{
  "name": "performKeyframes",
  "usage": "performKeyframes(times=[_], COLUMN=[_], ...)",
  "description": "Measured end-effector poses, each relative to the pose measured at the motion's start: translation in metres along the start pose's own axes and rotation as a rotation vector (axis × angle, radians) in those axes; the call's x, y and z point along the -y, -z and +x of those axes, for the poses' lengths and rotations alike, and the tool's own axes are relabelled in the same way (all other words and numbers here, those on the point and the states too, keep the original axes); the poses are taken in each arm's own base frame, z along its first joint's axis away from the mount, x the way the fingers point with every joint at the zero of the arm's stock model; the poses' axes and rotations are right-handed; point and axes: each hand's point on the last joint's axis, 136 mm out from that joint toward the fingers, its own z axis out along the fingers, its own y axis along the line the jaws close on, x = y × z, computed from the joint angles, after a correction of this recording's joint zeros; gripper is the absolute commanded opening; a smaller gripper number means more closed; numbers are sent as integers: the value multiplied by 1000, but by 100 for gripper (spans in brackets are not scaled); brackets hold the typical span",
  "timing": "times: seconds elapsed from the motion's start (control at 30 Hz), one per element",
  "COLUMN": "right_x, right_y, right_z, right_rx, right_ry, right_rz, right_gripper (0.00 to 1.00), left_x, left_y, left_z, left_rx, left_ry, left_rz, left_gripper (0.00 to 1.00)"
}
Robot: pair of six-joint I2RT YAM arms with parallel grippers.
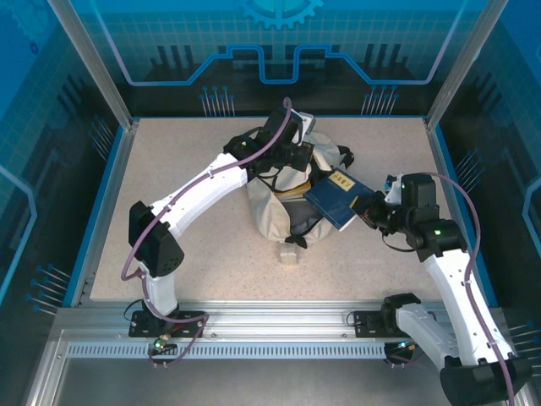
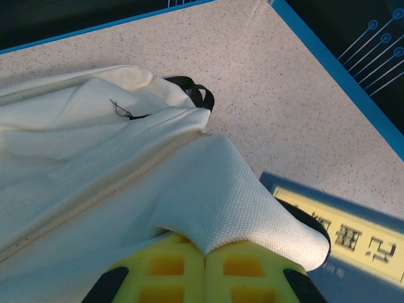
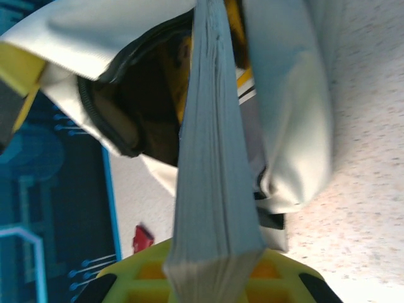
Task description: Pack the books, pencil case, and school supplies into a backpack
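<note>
The cream-white backpack (image 1: 275, 211) stands mid-table with its mouth (image 3: 136, 95) held apart. My left gripper (image 1: 294, 157) is shut on a fold of its top flap (image 2: 233, 202), and the yellow pads (image 2: 167, 271) meet under the fabric. A dark navy book (image 1: 336, 200) with a yellow label (image 2: 344, 230) hangs at the mouth's right rim. My right gripper (image 1: 369, 211) is shut on its near end, and its page edge (image 3: 211, 183) runs up between the pads (image 3: 281, 271). Something yellow (image 3: 235, 22) shows inside the bag. The pencil case and school supplies are out of view.
A small beige tag (image 1: 290, 254) lies on the table just in front of the backpack. The speckled table (image 1: 169, 186) is ringed by a blue border (image 1: 101, 199) and metal posts. A small red object (image 3: 142, 238) lies near the far blue edge.
</note>
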Motion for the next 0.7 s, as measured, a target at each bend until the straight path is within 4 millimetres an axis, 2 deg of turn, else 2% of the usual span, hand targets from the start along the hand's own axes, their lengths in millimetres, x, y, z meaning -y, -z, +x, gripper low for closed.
performKeyframes(times=[0.13, 0.33, 0.7], right_x=[-4, -2, 0], right_y=[-19, -58, -113], right_z=[7, 17, -7], right_rx=[-68, -135, 11], right_ry=[-21, -68, -140], right_rz=[-37, -47, -52], right_gripper=[5, 4, 8], left_x=[0, 1, 2], left_y=[-4, -4, -4], left_z=[2, 1, 1], left_rx=[-5, -3, -7], left_ry=[10, 10, 32], left_rz=[-1, 5, 14], left_gripper=[0, 0, 0])
